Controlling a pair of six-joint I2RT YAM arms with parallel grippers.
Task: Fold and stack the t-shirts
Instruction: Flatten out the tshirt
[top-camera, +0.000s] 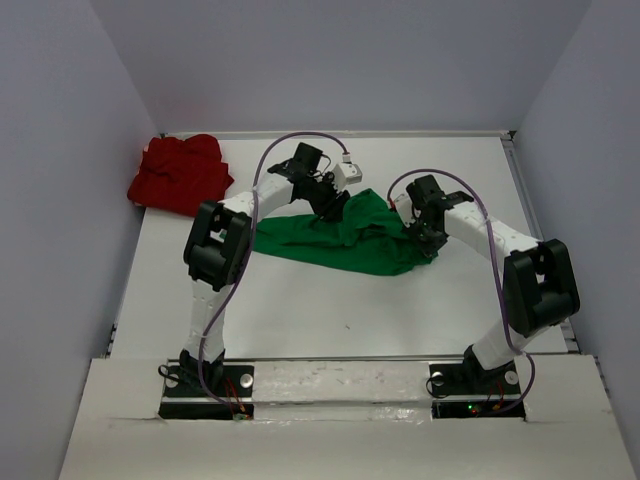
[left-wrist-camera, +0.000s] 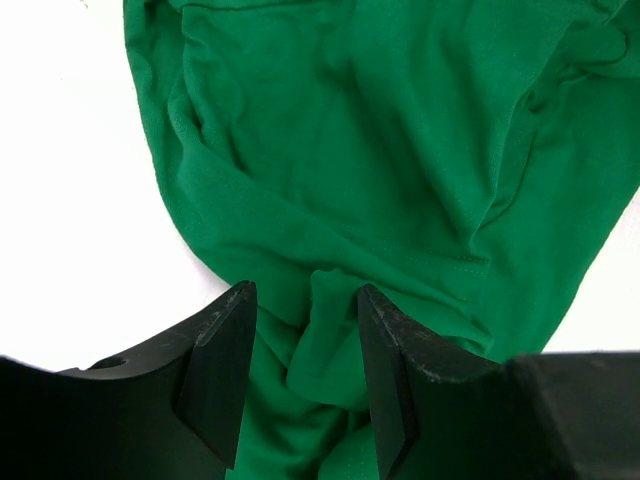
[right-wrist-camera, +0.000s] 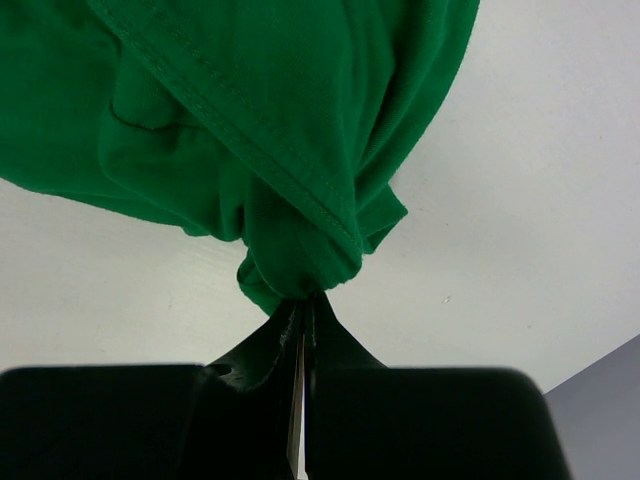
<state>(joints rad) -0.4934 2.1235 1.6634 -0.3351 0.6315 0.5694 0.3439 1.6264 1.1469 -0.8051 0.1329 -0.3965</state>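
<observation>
The green t-shirt (top-camera: 340, 240) lies crumpled in the middle of the white table, and the red t-shirt (top-camera: 180, 172) is bunched at the far left corner. My left gripper (top-camera: 325, 212) hovers over the green shirt's far edge, near the middle. In the left wrist view it (left-wrist-camera: 305, 300) is open, its black fingers (left-wrist-camera: 225, 370) straddling a raised fold of green cloth (left-wrist-camera: 330, 330) without pinching it. My right gripper (top-camera: 425, 240) is at the shirt's right edge. Seen from the right wrist, it (right-wrist-camera: 303, 302) is shut on a gathered bunch of the shirt's hem (right-wrist-camera: 300, 260).
Grey walls enclose the white table (top-camera: 330, 320) on the left, back and right. The red shirt touches the left wall. Both arm bases stand at the near edge.
</observation>
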